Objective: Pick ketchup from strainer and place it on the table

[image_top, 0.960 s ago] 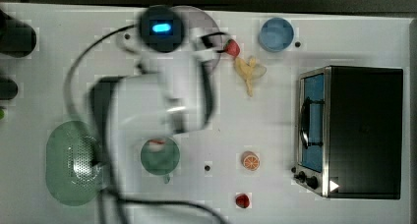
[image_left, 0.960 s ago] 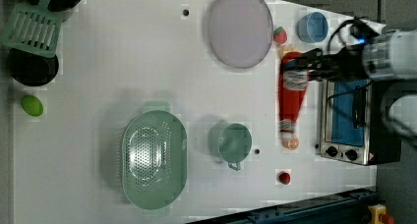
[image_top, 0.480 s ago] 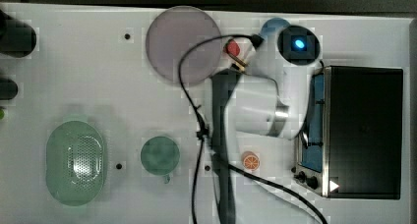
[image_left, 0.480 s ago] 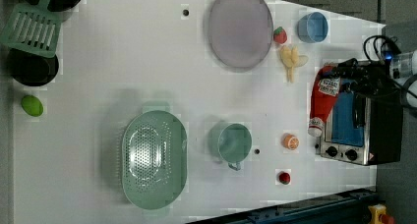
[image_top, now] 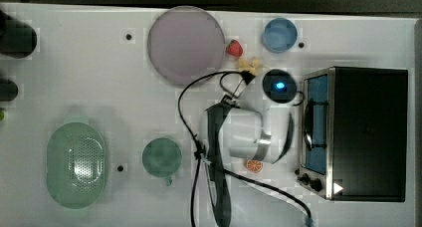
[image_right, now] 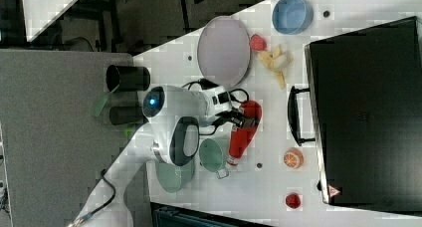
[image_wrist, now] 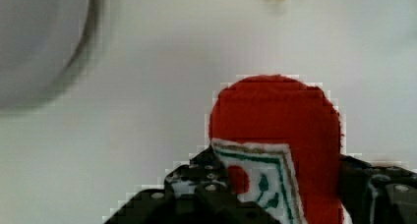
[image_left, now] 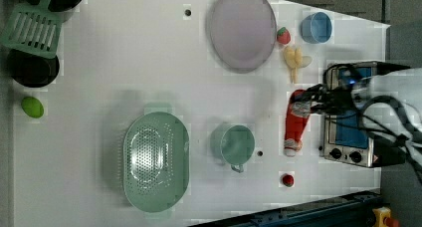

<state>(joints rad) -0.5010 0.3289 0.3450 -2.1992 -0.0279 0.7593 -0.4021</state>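
Observation:
The ketchup (image_left: 295, 123), a red bottle with a white cap, lies lengthwise between the green mug and the toaster oven over the white table (image_top: 99, 77). My gripper (image_left: 305, 106) is shut on its upper body, away from the cap. In the wrist view the black fingers (image_wrist: 196, 189) flank the ketchup (image_wrist: 275, 130) at its label. The right view has the gripper (image_right: 246, 118) on the ketchup (image_right: 243, 135). Whether the bottle touches the table I cannot tell. The pale green strainer (image_top: 77, 165) sits at the top view's lower left with nothing in it.
A toaster oven (image_top: 366, 132) stands close beside the gripper. A green mug (image_top: 161, 157), an orange slice (image_top: 254, 166), a grey plate (image_top: 186, 45), a blue bowl (image_top: 279, 35), a strawberry (image_top: 234, 48) and a yellow piece (image_top: 249, 63) surround the arm (image_top: 249, 127).
The arm has swung from the top view's left half to its right, carrying the ketchup. In the left view the bottle went towards the oven and has now come back a little and lower.

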